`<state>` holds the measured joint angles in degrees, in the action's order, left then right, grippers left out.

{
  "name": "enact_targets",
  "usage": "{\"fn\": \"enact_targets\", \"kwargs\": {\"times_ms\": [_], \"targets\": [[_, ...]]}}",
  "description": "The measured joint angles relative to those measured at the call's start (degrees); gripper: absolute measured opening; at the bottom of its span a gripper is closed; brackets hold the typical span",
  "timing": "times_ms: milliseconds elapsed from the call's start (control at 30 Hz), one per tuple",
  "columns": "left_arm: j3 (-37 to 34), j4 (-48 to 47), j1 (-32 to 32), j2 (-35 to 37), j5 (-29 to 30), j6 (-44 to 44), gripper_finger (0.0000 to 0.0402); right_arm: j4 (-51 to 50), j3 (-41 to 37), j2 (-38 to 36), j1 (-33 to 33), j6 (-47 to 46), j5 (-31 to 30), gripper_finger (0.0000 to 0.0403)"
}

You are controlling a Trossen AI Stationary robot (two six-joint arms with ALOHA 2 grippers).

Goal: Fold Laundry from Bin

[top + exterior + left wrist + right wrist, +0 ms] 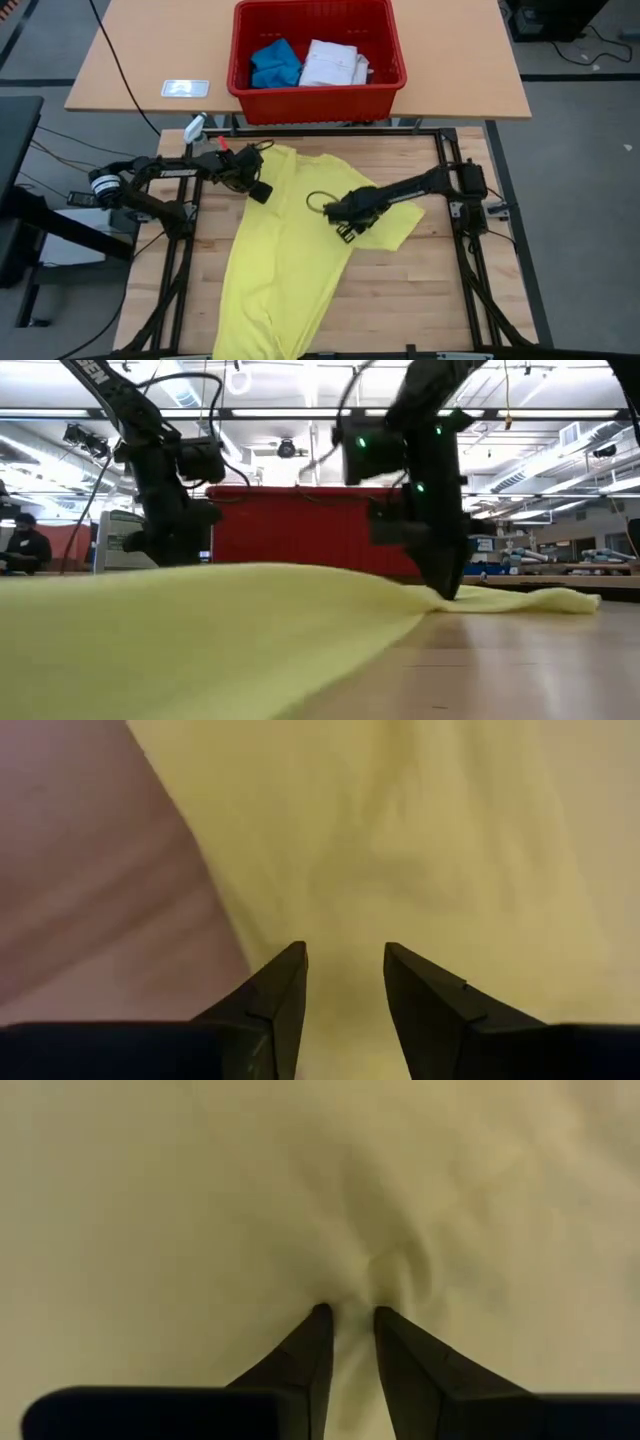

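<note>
T-shirt (285, 250): yellow, spread on wooden surface (420, 290).
Right pincer (350, 1312): narrow, pinching a T-shirt pucker.
Left pincer (345, 955): parted over T-shirt edge, gripping nothing.
Bin (390, 45): high view alone shows blue and white garments.

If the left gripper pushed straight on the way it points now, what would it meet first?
The yellow T-shirt. The left gripper has its fingers parted and aimed down at the cloth near the shirt's edge, bare wooden table just beside. How close the tips already are to the cloth is unclear.
</note>
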<state>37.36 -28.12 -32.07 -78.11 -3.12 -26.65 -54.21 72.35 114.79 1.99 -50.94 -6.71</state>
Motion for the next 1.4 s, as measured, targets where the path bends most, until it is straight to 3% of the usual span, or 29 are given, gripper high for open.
{"fn": "enact_targets", "kwargs": {"times_ms": [267,467,600,833,1100,1300,1400], "targets": [[0.1,-1.9,3.2,3.9,-8.6,-3.7,0.0142,-0.1,-5.0,-7.3,16.7,16.8,-6.6,0.0089],[0.2,-1.8,9.1,5.2,-8.6,-5.1,0.0142,-1.4,-5.5,-15.8,23.3,19.4,-3.4,0.0089],[0.2,-0.6,15.2,5.5,-8.8,-5.2,0.0142,-0.5,-5.4,-22.3,18.8,10.7,-0.6,0.0089],[0.2,3.5,26.3,5.4,-11.7,-2.6,0.0142,9.5,-5.3,-25.5,0.7,-9.4,-0.7,0.0089],[-0.3,2.2,29.5,1.9,-10.1,3.3,0.0142,26.8,-5.3,-15.5,-14.2,-26.8,-3.4,0.0089],[-0.4,-1.9,30.7,-1.7,-10.1,3.4,0.0142,43.0,-5.2,-4.9,-19.9,-29.1,-0.9,0.0089],[-0.3,-1.6,32.4,-3.8,-10.0,1.7,0.0142,43.5,-5.2,-1.0,-21.2,-28.8,1.8,0.0088]]}}
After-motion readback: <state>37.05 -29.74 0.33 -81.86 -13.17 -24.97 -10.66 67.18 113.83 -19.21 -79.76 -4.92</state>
